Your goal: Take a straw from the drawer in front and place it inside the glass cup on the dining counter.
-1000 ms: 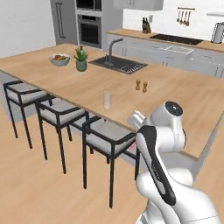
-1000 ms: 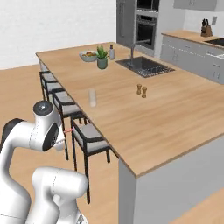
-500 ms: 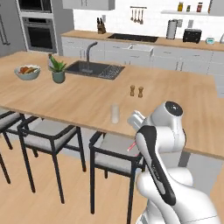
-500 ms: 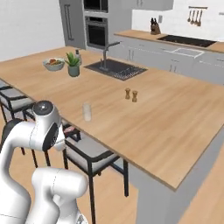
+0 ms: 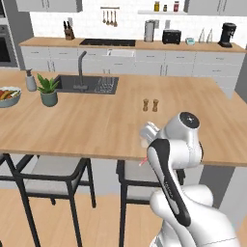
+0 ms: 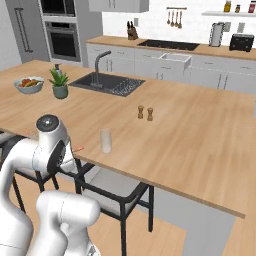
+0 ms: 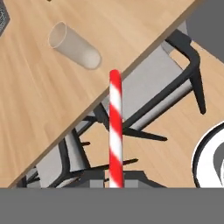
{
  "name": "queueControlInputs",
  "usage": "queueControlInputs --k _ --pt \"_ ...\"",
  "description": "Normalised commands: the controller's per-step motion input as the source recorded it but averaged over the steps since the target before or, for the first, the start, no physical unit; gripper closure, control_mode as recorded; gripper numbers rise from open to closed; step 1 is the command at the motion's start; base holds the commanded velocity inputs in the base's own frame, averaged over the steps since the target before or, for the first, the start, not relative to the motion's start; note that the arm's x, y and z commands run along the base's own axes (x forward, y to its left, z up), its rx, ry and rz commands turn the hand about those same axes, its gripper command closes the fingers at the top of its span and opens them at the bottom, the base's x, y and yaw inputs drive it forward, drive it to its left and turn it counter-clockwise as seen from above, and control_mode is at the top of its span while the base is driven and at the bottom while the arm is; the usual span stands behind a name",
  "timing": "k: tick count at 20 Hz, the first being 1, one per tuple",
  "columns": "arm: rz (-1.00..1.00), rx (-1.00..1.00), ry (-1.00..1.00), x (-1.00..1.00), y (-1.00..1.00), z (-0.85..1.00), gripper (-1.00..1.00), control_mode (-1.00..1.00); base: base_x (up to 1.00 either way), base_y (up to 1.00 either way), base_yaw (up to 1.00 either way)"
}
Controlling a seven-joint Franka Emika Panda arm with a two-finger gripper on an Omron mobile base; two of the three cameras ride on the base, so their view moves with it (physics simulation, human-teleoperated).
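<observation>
The dining counter [image 6: 200, 145] has been swung square-on by the base's drive. At its near edge, the straw [image 7: 115, 131] is clamped in the closed gripper [image 7: 114, 183]. The glass cup [image 6: 105, 141] stands just beyond, ready for insertion.

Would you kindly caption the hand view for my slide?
Gripper holds the straw near the counter edge, short of the cup.

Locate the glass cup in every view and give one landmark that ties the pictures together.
Left base view: the glass cup sits near the counter's front edge, mostly hidden behind the robot's arm.
Right base view: lower centre, upright near the front edge of the dining counter.
Hand view: upper left, seen tilted, beyond the tip of the straw.
Shared landmark: the counter's front edge with the stools below it.
</observation>
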Motion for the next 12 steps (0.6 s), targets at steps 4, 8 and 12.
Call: queueControlInputs --k 4,8,12 --pt "-0.47 -0.09 -0.11 0.38 0.55 0.0 1.0 -1.0 0.0 0.0 0.0" --pt "-0.35 -0.15 0.04 0.31 0.03 0.0 1.0 -1.0 0.0 0.0 0.0" --pt "-0.2 -0.12 0.27 0.11 -0.61 0.27 1.0 -1.0 0.0 0.0 0.0"
